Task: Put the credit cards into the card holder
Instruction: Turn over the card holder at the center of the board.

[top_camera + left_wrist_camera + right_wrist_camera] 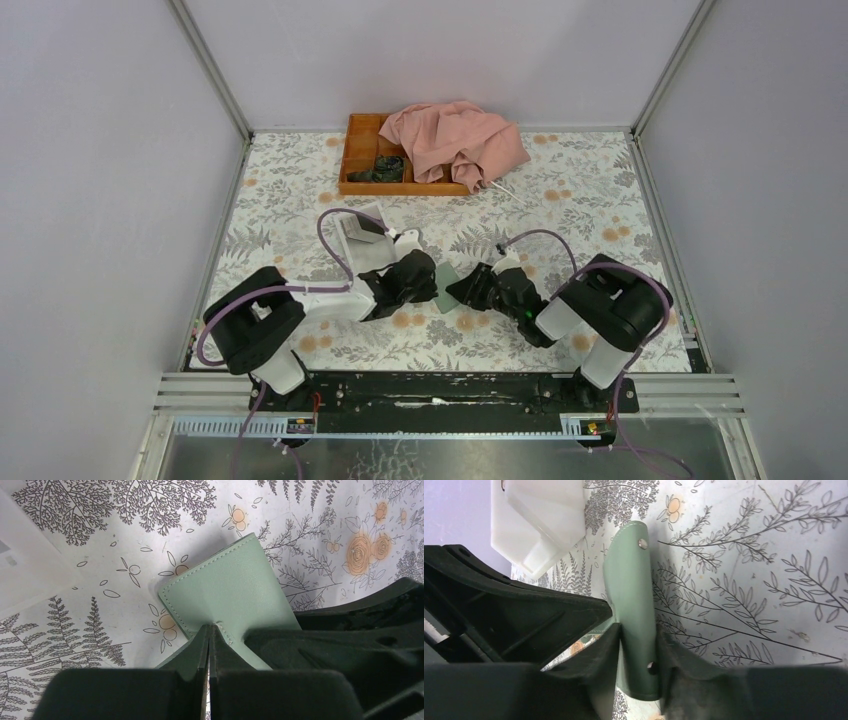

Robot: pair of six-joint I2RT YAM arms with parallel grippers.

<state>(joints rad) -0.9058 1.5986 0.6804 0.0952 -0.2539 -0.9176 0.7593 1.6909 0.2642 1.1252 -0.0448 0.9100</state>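
Centre frame: left gripper (209, 630) pinches the shut card holder (230, 585) by its edge, right gripper (638, 635) clasps its snap flap (631, 580); letting go with the left looks next.

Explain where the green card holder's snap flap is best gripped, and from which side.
On the card holder, grip the flap between its two snap studs, coming from the right: that narrow strip juts free there, while the left gripper pinches its cover.

The flat folding card holder (225, 590) is dull sage green, the table cover (600, 170) white printed with grey ferns and orange blossoms, the rectangular plastic box (544, 515) plain white, the wooden tray (358, 150) orange, the crumpled cloth (455, 140) pink.
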